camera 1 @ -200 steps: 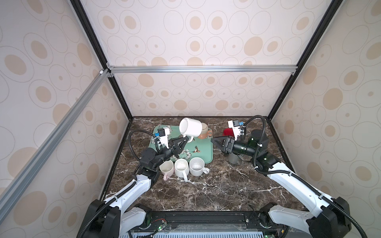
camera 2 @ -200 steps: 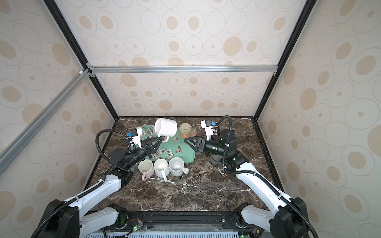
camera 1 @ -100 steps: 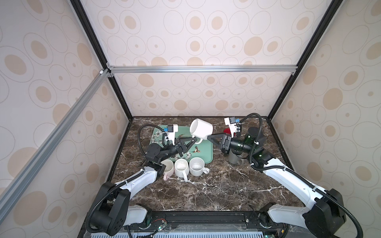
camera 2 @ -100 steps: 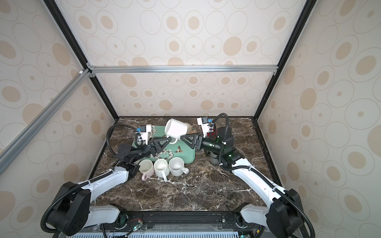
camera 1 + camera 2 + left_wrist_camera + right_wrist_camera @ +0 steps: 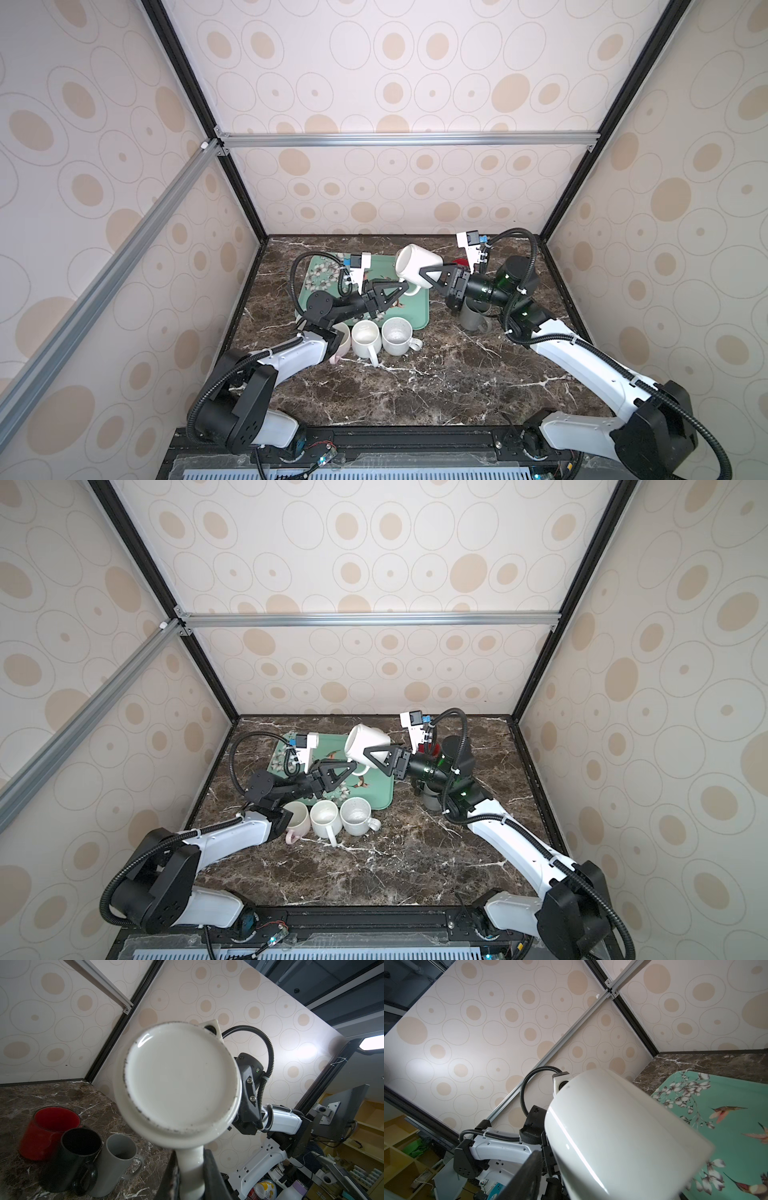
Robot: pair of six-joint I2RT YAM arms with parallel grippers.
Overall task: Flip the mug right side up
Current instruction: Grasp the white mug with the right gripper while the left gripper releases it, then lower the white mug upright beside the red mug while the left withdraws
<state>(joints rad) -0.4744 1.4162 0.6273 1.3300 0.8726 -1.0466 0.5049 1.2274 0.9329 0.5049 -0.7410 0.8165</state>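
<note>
From my seat this looks like a mid-air handover partway through the flip. The left gripper (image 5: 399, 287) is clamped on the handle (image 5: 191, 1172) of the white mug (image 5: 415, 264), and in the left wrist view its dark fingers (image 5: 212, 1176) are pressed against both sides of the handle. The mug hangs clear of the table, above the far right edge of the green floral tray (image 5: 324, 274), between the two arms. It isn't upright yet. Its long axis lies closer to level than to vertical. The ringed base is the higher end and faces back toward the left wrist camera, while the mouth points toward the right arm and slightly down. The right gripper (image 5: 424, 271) has its fingers (image 5: 527, 1178) spread either side of the mug's body. I can't tell whether they've actually bitten. As I read it, the next move needs a firm right-hand hold confirmed first. Then the left can let go of the handle and the right wrist can roll the mouth upward.
</note>
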